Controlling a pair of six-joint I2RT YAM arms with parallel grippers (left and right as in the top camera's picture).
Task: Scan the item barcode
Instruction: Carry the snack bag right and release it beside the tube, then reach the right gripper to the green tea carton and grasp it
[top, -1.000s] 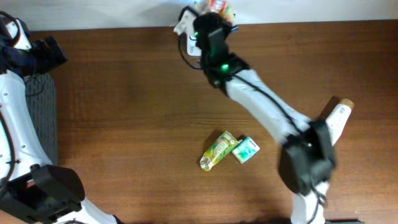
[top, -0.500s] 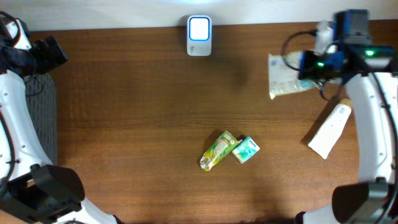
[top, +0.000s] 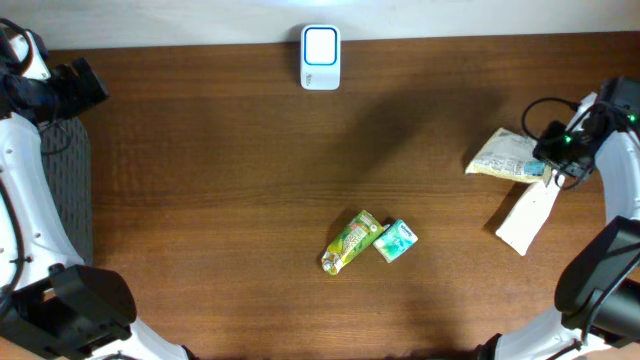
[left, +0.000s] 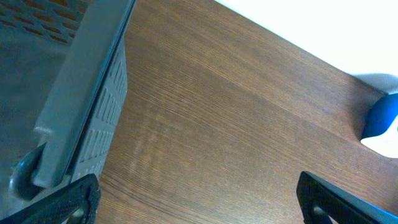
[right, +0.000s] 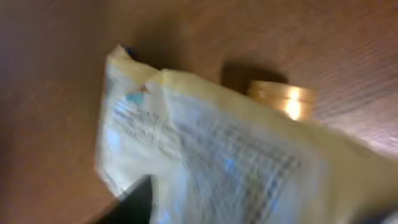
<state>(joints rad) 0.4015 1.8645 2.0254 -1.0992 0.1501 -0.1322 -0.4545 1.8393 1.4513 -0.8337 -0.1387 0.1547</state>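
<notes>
you've swung the pouch (top: 505, 157) off the scanner (top: 320, 57) to the r side of the bench (top: 200, 200); r pincer (top: 552, 163) grip: can't tell. l pincer (left: 199, 199) wide, empty. scan prob done.

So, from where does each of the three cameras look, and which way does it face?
Overhead: fixed above the table, facing straight down; both arms show, left gripper by the grey basket, right gripper at the white packet.
Left wrist: low over the table, facing past the basket toward what seems the scanner; its two fingertips show at the bottom corners.
Right wrist: close above the packet, blurred, the tube's gold cap behind; one dark finger shows.
Shared: overhead and right wrist both show packet and tube.
</notes>
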